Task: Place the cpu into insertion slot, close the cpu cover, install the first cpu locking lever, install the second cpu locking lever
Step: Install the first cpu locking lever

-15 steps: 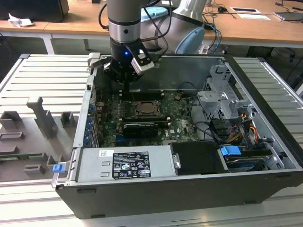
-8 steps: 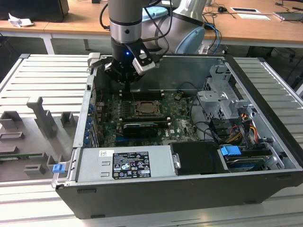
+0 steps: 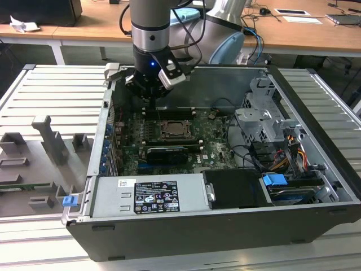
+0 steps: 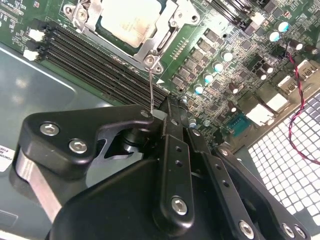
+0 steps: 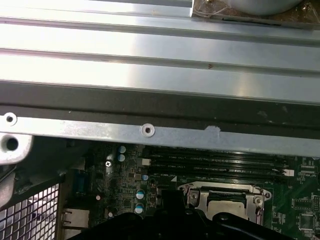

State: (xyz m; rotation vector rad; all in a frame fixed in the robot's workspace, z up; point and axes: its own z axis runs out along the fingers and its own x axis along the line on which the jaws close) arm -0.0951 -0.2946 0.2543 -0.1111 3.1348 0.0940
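The black gripper (image 4: 161, 116), its fingers closed on a thin silver wire locking lever (image 4: 151, 90), sat just beside the socket's square silver metal cpu cover (image 4: 150, 50), the lever's length running from the fingers toward the cover's corner.

We are looking at a robotics lab or test workshop: an opened desktop computer case (image 3: 225, 186) lies on a ribbed aluminium workbench (image 3: 51, 90) with grey fixture blocks (image 3: 51, 141) near its edge on the exterior view's left, while wooden office desks (image 3: 293, 28) carrying cables and papers stand behind.
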